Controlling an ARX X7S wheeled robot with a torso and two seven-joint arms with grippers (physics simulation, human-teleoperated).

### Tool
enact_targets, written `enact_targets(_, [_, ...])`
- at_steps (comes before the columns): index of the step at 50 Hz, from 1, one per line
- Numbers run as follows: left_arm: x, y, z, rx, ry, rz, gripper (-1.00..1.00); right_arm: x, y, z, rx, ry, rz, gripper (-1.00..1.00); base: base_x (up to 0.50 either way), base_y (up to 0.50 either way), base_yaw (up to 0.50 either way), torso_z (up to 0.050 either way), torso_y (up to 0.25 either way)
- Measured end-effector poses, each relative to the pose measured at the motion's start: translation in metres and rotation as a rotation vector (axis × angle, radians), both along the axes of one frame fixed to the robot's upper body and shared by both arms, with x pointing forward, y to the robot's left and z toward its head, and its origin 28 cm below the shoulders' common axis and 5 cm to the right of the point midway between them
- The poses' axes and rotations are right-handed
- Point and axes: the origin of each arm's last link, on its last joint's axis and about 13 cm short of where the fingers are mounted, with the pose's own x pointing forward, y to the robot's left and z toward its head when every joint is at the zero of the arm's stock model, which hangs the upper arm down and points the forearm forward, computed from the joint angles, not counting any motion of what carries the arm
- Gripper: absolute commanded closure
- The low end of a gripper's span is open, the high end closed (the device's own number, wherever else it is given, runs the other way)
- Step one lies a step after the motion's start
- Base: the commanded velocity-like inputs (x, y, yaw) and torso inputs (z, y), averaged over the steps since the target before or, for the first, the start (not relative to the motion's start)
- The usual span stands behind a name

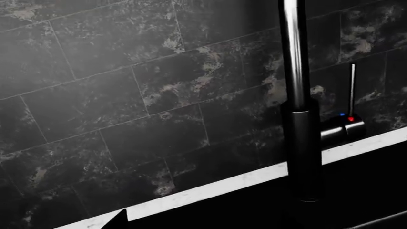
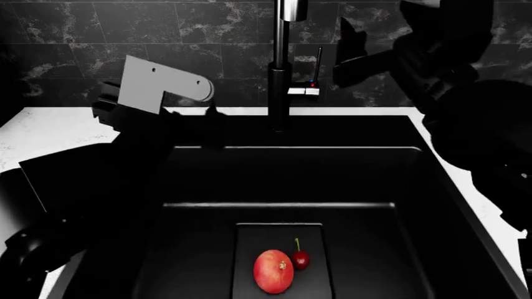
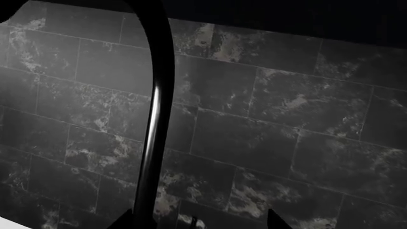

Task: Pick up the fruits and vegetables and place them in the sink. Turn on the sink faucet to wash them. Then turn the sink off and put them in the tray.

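The round red fruit (image 2: 275,271) and the small cherry (image 2: 300,258) lie side by side on the raised drain panel of the black sink (image 2: 291,180). The sink faucet (image 2: 281,81) rises at the back rim, its chrome lever (image 2: 317,62) upright beside it, also seen as lever (image 1: 351,90) above red and blue dots. My right gripper (image 3: 200,220) is open, held high just right of the lever, facing the spout (image 3: 156,119). My left gripper (image 2: 208,118) hovers at the sink's back left, open and empty; one fingertip (image 1: 118,220) shows. The tray is out of view.
White countertop (image 2: 50,134) borders the sink on the left and countertop (image 2: 490,218) on the right. A dark marble tile wall (image 2: 166,37) stands right behind the faucet. My right arm (image 2: 465,93) fills the upper right.
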Motion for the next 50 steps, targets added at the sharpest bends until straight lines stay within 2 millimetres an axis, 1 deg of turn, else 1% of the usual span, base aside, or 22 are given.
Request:
enact_targets(4, [-0.001,0.000,0.001,-0.006,-0.013,0.001,-1.00,0.007,0.001,-0.001,0.004,-0.004,0.004,-1.00,0.00,0.00,0.00,0.000,-0.002])
enact_targets(13, [-0.004,-0.002,0.000,-0.010,-0.033,-0.023,-1.00,0.045,0.009,-0.008,0.052,0.015,0.036,-1.00,0.00,0.00,0.00,0.000,0.000])
enact_targets(22, [-0.006,-0.003,0.000,-0.015,-0.043,-0.035,-1.00,0.072,0.016,-0.015,0.062,0.037,0.051,-1.00,0.00,0.00,0.00,0.000,0.000])
enact_targets(30, [-0.007,-0.003,0.001,-0.015,-0.047,-0.036,-1.00,0.086,0.018,-0.017,0.050,0.049,0.041,-1.00,0.00,0.00,0.00,0.000,0.000])
enact_targets(50, [-0.009,-0.001,0.002,-0.017,-0.052,-0.032,-1.00,0.112,0.028,-0.025,0.002,0.113,0.036,-1.00,0.00,0.00,0.00,0.000,0.000])
